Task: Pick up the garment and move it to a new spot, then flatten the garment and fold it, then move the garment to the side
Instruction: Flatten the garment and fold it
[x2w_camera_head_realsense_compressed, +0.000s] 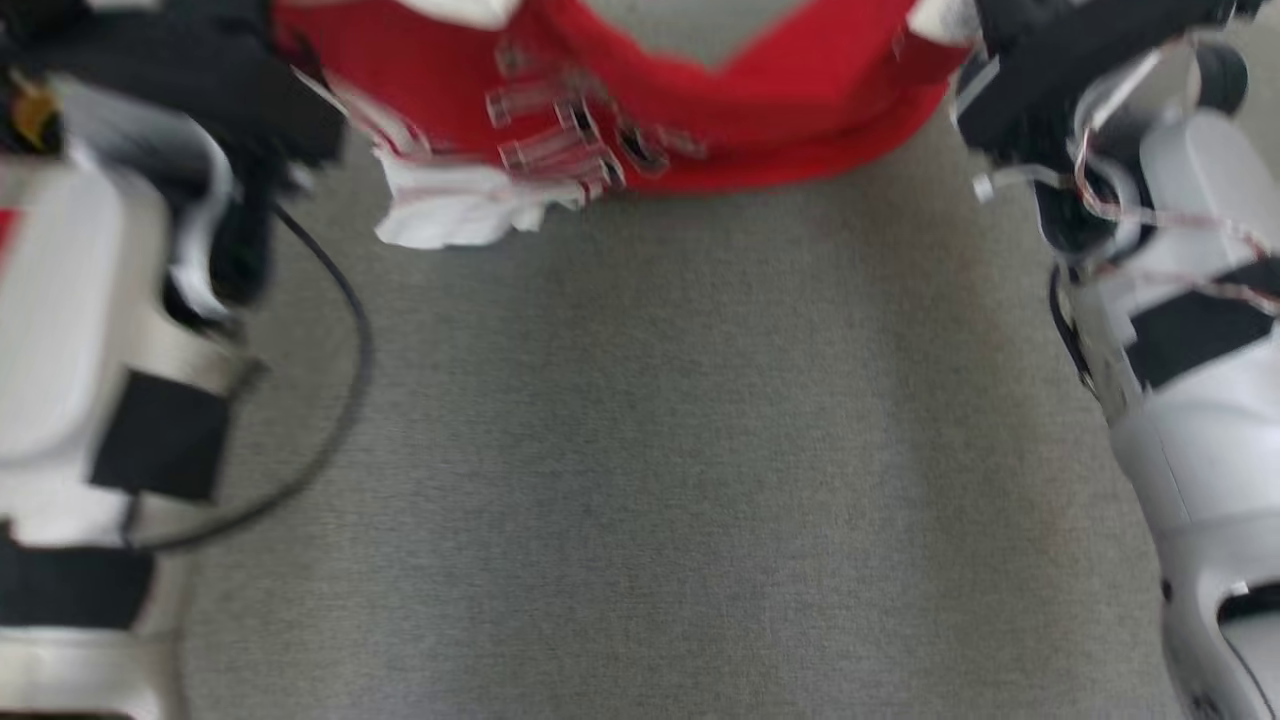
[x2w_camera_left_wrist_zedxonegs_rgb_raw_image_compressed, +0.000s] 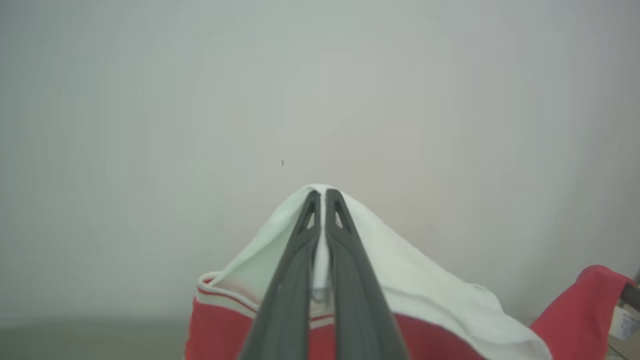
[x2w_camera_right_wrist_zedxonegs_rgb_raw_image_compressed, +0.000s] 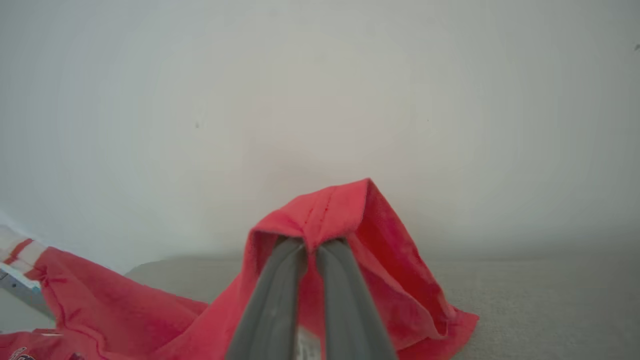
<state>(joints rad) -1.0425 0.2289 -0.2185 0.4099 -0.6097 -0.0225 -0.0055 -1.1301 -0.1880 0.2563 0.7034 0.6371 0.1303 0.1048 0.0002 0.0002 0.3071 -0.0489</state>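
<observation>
The garment (x2w_camera_head_realsense_compressed: 760, 110), red with white trim and a printed front, hangs stretched between my two arms along the top of the head view, blurred. In the left wrist view my left gripper (x2w_camera_left_wrist_zedxonegs_rgb_raw_image_compressed: 322, 192) is shut on a white-edged fold of the garment (x2w_camera_left_wrist_zedxonegs_rgb_raw_image_compressed: 410, 270), with cloth pinched between the dark fingers. In the right wrist view my right gripper (x2w_camera_right_wrist_zedxonegs_rgb_raw_image_compressed: 310, 245) is shut on a red corner of the garment (x2w_camera_right_wrist_zedxonegs_rgb_raw_image_compressed: 365, 220), which drapes over the fingertips and hides them. A white sleeve end (x2w_camera_head_realsense_compressed: 450, 210) dangles lowest.
A grey carpet-like surface (x2w_camera_head_realsense_compressed: 660, 450) spreads below the garment. A black cable (x2w_camera_head_realsense_compressed: 345, 320) loops beside my left arm (x2w_camera_head_realsense_compressed: 80, 300). My right arm (x2w_camera_head_realsense_compressed: 1200, 430) stands at the right edge. Both wrist views face a pale plain wall (x2w_camera_left_wrist_zedxonegs_rgb_raw_image_compressed: 320, 90).
</observation>
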